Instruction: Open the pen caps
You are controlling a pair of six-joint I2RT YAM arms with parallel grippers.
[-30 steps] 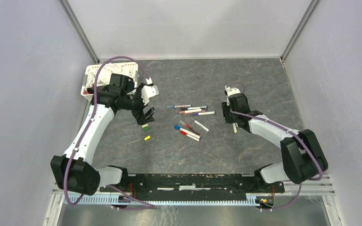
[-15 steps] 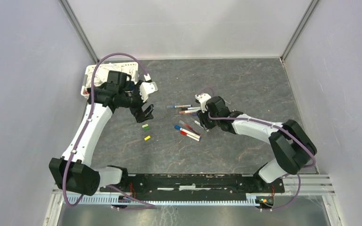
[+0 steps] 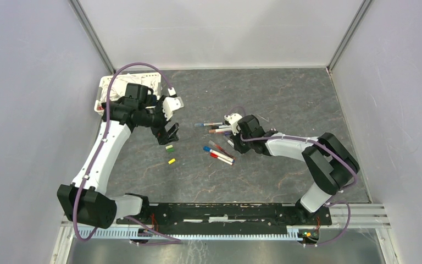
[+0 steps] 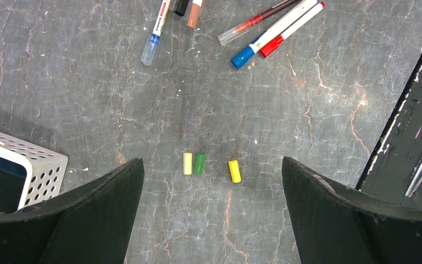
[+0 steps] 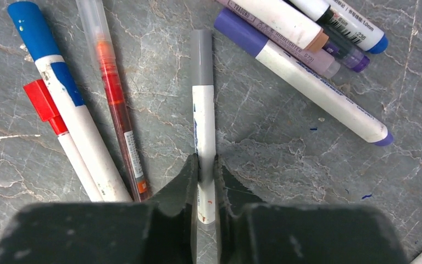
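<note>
Several pens (image 3: 222, 130) lie in a loose cluster mid-table. My right gripper (image 5: 204, 165) is shut on a white pen (image 5: 204, 115) with a grey cap (image 5: 201, 55); the pen lies on the table and points away from me. The same gripper (image 3: 235, 140) shows at the cluster's right side in the top view. My left gripper (image 4: 211, 160) is open and empty above three loose caps: pale yellow (image 4: 187, 163), green (image 4: 199, 163) and yellow (image 4: 234, 171). It sits left of the pens (image 3: 169, 135).
A blue-capped pen (image 5: 49, 82), a red-capped pen (image 5: 60, 132) and a clear red pen (image 5: 115, 104) lie left of the held pen; a purple-capped pen (image 5: 307, 88) lies to its right. A white perforated basket (image 3: 105, 88) stands at the back left.
My right gripper has swung left from the open table into the pen cluster and has shut on the grey-capped pen. The left gripper has shifted only slightly.
</note>
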